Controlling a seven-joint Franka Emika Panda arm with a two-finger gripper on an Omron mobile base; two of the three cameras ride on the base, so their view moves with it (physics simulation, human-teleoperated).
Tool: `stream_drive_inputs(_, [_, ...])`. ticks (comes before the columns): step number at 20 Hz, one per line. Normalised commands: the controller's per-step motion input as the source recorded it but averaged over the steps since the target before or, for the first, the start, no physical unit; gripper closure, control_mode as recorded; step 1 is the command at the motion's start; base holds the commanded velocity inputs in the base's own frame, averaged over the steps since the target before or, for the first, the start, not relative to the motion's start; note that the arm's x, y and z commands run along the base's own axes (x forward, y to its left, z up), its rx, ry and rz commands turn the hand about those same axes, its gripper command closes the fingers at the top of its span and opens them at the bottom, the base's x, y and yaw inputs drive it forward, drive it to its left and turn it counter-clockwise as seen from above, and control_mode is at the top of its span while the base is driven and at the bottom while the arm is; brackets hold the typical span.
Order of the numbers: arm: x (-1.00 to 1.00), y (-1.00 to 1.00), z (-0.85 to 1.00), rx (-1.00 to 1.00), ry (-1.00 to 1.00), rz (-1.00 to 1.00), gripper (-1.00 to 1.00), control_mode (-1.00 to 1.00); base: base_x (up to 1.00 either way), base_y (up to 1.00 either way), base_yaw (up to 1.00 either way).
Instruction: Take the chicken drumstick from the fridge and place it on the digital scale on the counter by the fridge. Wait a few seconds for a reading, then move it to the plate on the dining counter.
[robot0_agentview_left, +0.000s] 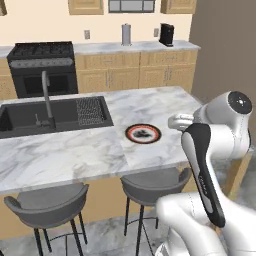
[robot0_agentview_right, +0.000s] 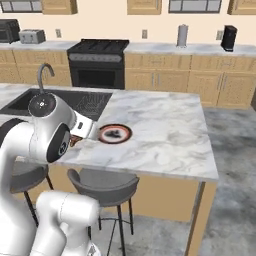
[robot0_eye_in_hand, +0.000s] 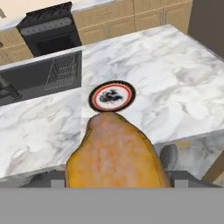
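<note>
Drumstick (robot0_eye_in_hand: 116, 153), one; plate (robot0_agentview_left: 143, 133), one.

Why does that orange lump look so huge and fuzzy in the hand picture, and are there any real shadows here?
Hand view: the chicken drumstick sits right against the lens, so it looms large and soft-edged, while the plate beyond stays fairly crisp. Left base view: flat, even rendered light, with barely any shadow around the plate on the dining counter. Right base view: similarly even, no glare on the marble.

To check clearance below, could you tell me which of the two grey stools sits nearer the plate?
The right stool, tucked under the counter edge below the plate; the other stool stands farther left.
</note>
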Motion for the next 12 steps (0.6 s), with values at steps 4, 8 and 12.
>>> stream_drive_inputs(4, [0.0, 0.0, 0.0, 0.0, 0.0, 0.0, 1.0, 1.0, 1.0, -0.4, 0.11])
stream_drive_inputs(8, [0.72, 0.0, -0.19, 0.0, 0.13, 0.04, 1.0, -1.0, 0.25, -0.03, 0.01])
stream_drive_inputs(12, [1.0, 0.0, -0.49, 0.0, 0.24, 0.05, 1.0, -1.0, 0.0, 0.0, 0.0])
